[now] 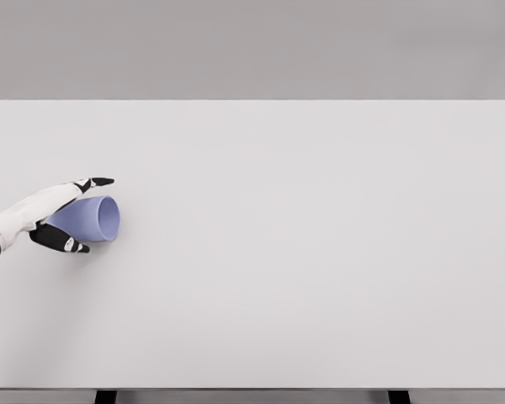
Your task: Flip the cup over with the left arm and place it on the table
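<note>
A broad, matte, pale grey-white surface (303, 278) fills most of the head view, its far edge running straight across the top under a plain grey backdrop and its near edge showing two dark supports below. The finish is smooth and uniform, with no grain or marking. Near the left edge lies the cup (91, 218), a lavender-blue, smooth-walled vessel of tapered, conical shape, tipped on its side with its round open mouth facing right toward the middle of the surface and its narrower base hidden toward the wrist. The rim reads as a thin, clean oval, and the interior looks slightly paler than the outer wall; the material looks like plain plastic, without gloss or pattern. The left hand (61, 215) comes in from the left edge on a white, hard-shelled forearm with a grey cuff at the wrist. Its white palm and dark segmented fingers are open around the cup: one black-tipped finger (95, 182) reaches past the far side of the wall, with a gap to it, while another dark digit (61, 241) lies along the near side, so the cup is between them but not clasped. A soft shadow sits beneath the cup and hand on the surface. Whether the cup's wall actually rests on the surface or is held just clear of it cannot be told.
</note>
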